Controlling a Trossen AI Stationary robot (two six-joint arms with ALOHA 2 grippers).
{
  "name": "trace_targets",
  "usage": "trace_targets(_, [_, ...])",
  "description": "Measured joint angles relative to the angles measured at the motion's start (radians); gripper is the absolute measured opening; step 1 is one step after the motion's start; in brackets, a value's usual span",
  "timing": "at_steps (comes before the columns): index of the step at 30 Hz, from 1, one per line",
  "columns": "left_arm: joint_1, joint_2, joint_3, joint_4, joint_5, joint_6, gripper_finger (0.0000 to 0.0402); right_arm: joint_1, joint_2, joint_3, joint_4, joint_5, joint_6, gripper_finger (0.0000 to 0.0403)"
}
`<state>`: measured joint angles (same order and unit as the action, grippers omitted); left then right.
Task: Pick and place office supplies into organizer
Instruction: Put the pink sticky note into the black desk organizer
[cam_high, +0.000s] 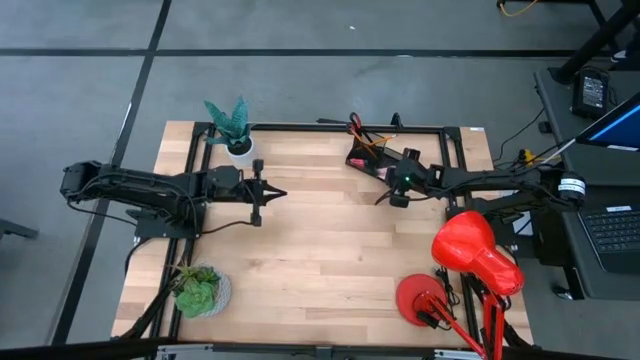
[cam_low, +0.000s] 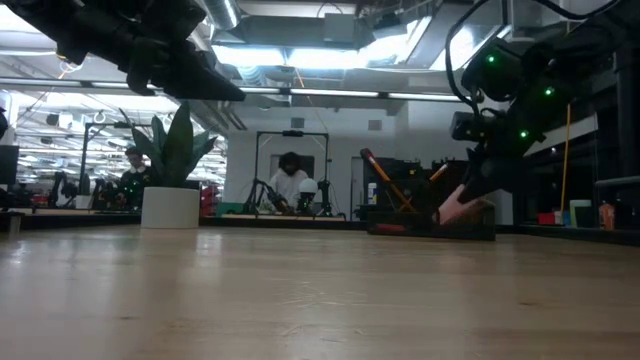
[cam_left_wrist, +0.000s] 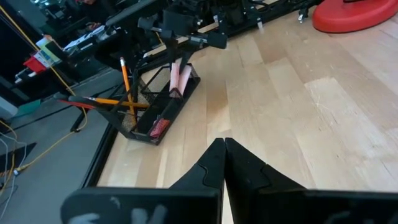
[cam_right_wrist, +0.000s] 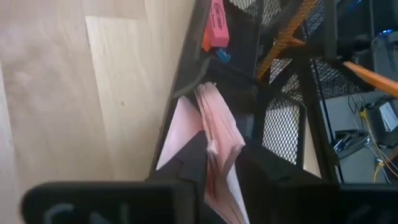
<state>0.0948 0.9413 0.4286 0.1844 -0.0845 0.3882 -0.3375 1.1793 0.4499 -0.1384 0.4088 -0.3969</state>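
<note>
1. Nearest the front edge of the worktop (cam_high: 320, 260), at about 5 o'clock in the high view, stands a red lamp (cam_high: 470, 255), its round base just beside it; at 7 o'clock sits a small green plant (cam_high: 197, 290).
2. At 9 o'clock the left claw (cam_high: 272, 194) hangs above bare wood, well apart from the supplies, its fingers (cam_left_wrist: 219, 163) pressed together and holding nothing.
3. At 2 o'clock the right claw (cam_high: 397, 190) is at the near side of the organizer (cam_high: 372, 155), with the pink pad (cam_right_wrist: 214, 134) between its fingers (cam_right_wrist: 189, 155); the jaws are spread a little and still touch the pad's two faces, though a firm hold cannot be told.
4. That pad stands on edge, tilted, its far end inside the organizer's front compartment.
5. Inside the organizer a pink eraser (cam_right_wrist: 216, 25) lies in the low tray, orange pencils (cam_left_wrist: 126, 79) lean crossed in the mesh cup, and a red handle (cam_high: 355, 124) sticks out at the far end.
6. Farther back at 11 o'clock, a spiky plant in a white pot (cam_high: 238, 150) stands by the far edge.
7. Beyond the worktop, in the low view, a person (cam_low: 290, 180) sits in the room.
</note>
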Motion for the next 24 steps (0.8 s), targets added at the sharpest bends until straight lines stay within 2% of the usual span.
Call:
trace_targets(3, [0.000, 0.000, 0.000, 0.000, 0.000, 0.000, 0.0001, 0.000, 0.000, 0.000, 0.003, 0.020, -0.002, 0.0104])
trace_targets(8, [0.000, 0.000, 0.000, 0.000, 0.000, 0.000, 0.0003, 0.000, 0.000, 0.000, 0.004, 0.120, -0.003, 0.0130])
trace_targets(17, [0.000, 0.000, 0.000, 0.000, 0.000, 0.010, 0.0002, 0.000, 0.000, 0.000, -0.001, 0.101, -0.001, 0.0155])
trace_targets(24, [0.000, 0.000, 0.000, 0.000, 0.000, 0.010, 0.0003, -0.002, 0.000, 0.000, -0.008, 0.079, 0.060, 0.0193])
